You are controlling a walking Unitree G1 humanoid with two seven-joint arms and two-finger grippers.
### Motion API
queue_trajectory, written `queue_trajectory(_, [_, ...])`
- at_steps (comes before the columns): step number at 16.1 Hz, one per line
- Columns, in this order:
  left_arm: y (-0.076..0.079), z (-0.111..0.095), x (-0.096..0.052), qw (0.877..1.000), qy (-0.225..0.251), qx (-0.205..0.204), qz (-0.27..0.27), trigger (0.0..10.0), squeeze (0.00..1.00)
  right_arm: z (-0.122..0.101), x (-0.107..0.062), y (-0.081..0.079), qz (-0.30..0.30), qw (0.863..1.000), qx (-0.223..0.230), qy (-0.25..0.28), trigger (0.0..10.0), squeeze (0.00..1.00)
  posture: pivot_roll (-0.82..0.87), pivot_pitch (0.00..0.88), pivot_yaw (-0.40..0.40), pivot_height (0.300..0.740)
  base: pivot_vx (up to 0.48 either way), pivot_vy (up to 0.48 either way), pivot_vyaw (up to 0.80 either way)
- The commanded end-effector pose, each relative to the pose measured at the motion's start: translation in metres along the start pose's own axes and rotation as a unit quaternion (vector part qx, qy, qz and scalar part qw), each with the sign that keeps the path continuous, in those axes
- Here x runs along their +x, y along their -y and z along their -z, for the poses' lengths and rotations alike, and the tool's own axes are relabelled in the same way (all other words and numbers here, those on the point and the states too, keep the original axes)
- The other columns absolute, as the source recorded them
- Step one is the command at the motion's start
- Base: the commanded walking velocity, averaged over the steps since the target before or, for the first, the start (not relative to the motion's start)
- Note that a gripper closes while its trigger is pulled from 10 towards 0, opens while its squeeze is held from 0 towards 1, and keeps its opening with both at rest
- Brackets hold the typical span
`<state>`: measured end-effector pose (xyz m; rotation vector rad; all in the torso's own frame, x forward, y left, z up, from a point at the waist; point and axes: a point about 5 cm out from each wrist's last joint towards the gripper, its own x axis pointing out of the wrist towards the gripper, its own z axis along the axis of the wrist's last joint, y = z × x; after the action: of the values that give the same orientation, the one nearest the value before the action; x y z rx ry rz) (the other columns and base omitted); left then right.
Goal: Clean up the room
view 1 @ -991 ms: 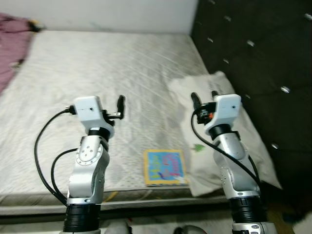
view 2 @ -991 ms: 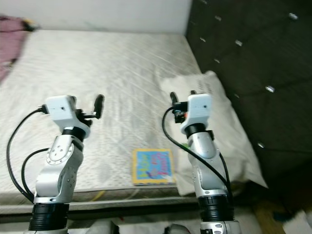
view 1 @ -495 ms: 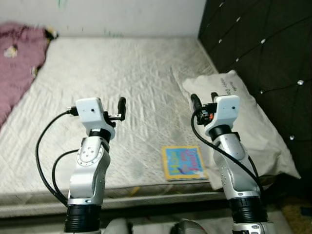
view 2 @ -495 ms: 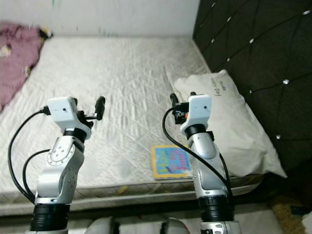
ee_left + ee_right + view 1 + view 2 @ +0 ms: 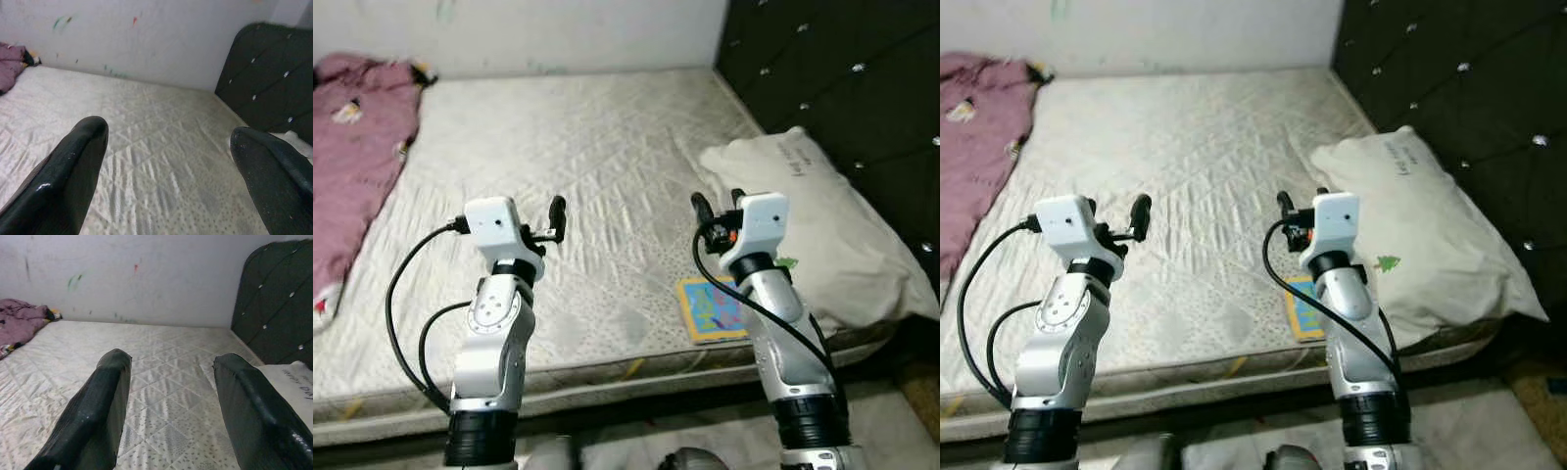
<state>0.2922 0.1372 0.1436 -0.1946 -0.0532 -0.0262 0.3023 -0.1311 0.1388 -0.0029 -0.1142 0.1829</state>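
A colourful picture book (image 5: pixel 713 309) lies flat on the bare quilted mattress (image 5: pixel 607 157) near its front edge, partly hidden behind my right arm. A white pillow (image 5: pixel 822 230) rests at the headboard end, beside the book. A pink blanket (image 5: pixel 352 166) is heaped along the mattress's left side. My left gripper (image 5: pixel 555 212) is raised over the front of the mattress, open and holding nothing. My right gripper (image 5: pixel 718 203) is held up above the book, also open and holding nothing. The wrist views look between the spread fingers (image 5: pixel 73 166) (image 5: pixel 105 401) across the mattress towards the wall.
A black tufted headboard (image 5: pixel 842 69) stands along the right. A white wall (image 5: pixel 529 29) with small paint marks backs the bed. The mattress's front edge (image 5: pixel 607 372) runs just before my arms, with floor (image 5: pixel 901 431) at the lower right.
The camera has swung left: book and pillow have slid rightwards in the picture and more of the pink blanket has come into view. Both arms keep the same raised pose with open fingers.
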Motion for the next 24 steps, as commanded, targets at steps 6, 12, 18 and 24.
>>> queue_trajectory(6, [-0.0077, -0.0009, -0.0004, 1.0, 0.001, 0.001, -0.017, 10.0, 0.0, -0.0054, 0.0041, -0.0071, -0.009, 1.0, -0.001, 0.008, 10.0, 0.0, 0.02, 0.0, -0.016, 0.74, 0.0, 0.48, 0.32])
queue_trajectory(12, [-0.0079, -0.001, 0.0006, 1.0, 0.001, -0.001, -0.016, 10.0, 0.0, -0.0036, 0.005, -0.0084, -0.013, 1.0, 0.0, 0.002, 10.0, 0.0, 0.02, 0.0, -0.015, 0.74, 0.0, 0.48, 0.0])
queue_trajectory(18, [-0.0081, -0.003, 0.0014, 1.0, 0.012, 0.003, -0.014, 10.0, 0.0, -0.0017, 0.0063, -0.0091, -0.018, 1.0, 0.004, -0.005, 10.0, 0.0, 0.02, 0.0, -0.015, 0.74, 0.0, 0.389, -0.53])
queue_trajectory(24, [-0.0036, -0.0056, -0.0005, 1.0, 0.021, -0.011, 0.015, 10.0, 0.0, -0.0004, 0.0074, -0.0096, -0.023, 1.0, 0.002, -0.009, 10.0, 0.0, 0.01, 0.0, -0.015, 0.74, 0.094, 0.0, 0.0])
